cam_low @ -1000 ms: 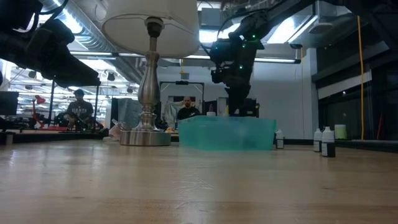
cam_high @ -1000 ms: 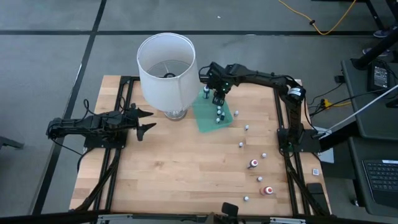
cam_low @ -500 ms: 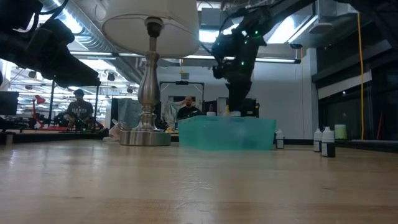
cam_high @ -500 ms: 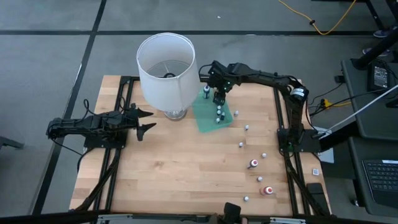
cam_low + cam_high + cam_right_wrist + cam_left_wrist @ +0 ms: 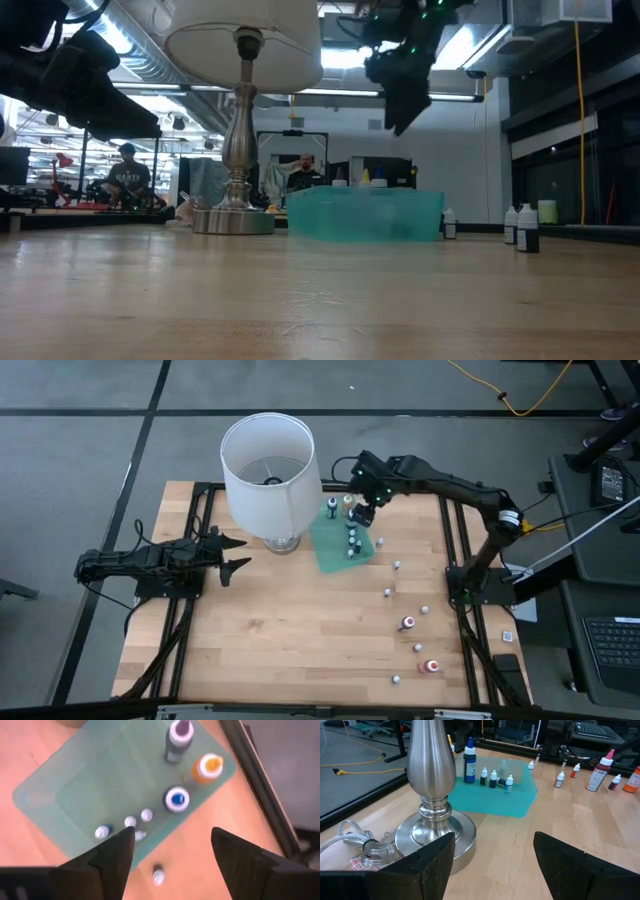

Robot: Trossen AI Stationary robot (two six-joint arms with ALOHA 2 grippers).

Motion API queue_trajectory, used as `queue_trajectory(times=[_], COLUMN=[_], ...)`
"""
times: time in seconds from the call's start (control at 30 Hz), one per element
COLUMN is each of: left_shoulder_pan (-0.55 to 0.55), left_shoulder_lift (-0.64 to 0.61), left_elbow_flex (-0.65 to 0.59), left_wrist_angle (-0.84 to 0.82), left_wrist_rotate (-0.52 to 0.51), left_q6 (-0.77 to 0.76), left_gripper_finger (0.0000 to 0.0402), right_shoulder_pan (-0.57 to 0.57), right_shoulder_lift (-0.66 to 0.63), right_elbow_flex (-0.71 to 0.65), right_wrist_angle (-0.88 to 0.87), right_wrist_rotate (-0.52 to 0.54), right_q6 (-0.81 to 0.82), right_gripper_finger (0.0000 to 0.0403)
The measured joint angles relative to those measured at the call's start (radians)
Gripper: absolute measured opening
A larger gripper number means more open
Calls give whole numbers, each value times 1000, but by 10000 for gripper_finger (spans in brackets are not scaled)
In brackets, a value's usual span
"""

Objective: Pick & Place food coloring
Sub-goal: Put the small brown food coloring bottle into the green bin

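Right gripper [image 5: 356, 512] above translucent green tray [image 5: 330, 547] at upper centre, fingers apart, empty. Small white-capped food coloring bottles [image 5: 175, 800] inside. Left gripper [image 5: 232, 553] at left of wooden bench [image 5: 280, 630], fingers spread, empty.

I can read no text anywhere. The food coloring bottles [image 5: 492, 778] in front of me carry no lettering I can make out, and no labels, brands, numbers or signs are legible elsewhere.

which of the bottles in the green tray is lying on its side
The small dark bottle in the tray, between the blue-labelled one at the end and the other small ones; the other bottles there stand upright.
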Motion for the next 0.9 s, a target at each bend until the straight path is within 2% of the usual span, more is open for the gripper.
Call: queue_trajectory(times=[0.2,0.3,0.4,0.5,0.67,0.9], left_shoulder_pan=[0,0,0,0,0,0], left_shoulder_lift=[0,0,0,0,0,0], left_elbow_flex=[0,0,0,0,0,0], left_wrist_angle=[0,0,0,0,0,0], left_wrist_rotate=[0,0,0,0,0,0], left_q6=[0,0,0,0,0,0], left_gripper_finger=[269,268,266,266,269,266], right_shoulder_pan=[60,80,93,101,88,10], right_shoulder_lift=[-87,-150,-212,-246,-280,-282], right_elbow_flex=[-141,-272,-401,-502,-618,-699], right_wrist_angle=[-43,21,127,213,286,358], right_wrist_rotate=[20,19,20,39,76,53], right_q6=[238,346,387,357,201,77], right_gripper_finger=[265,265,265,265,265,265])
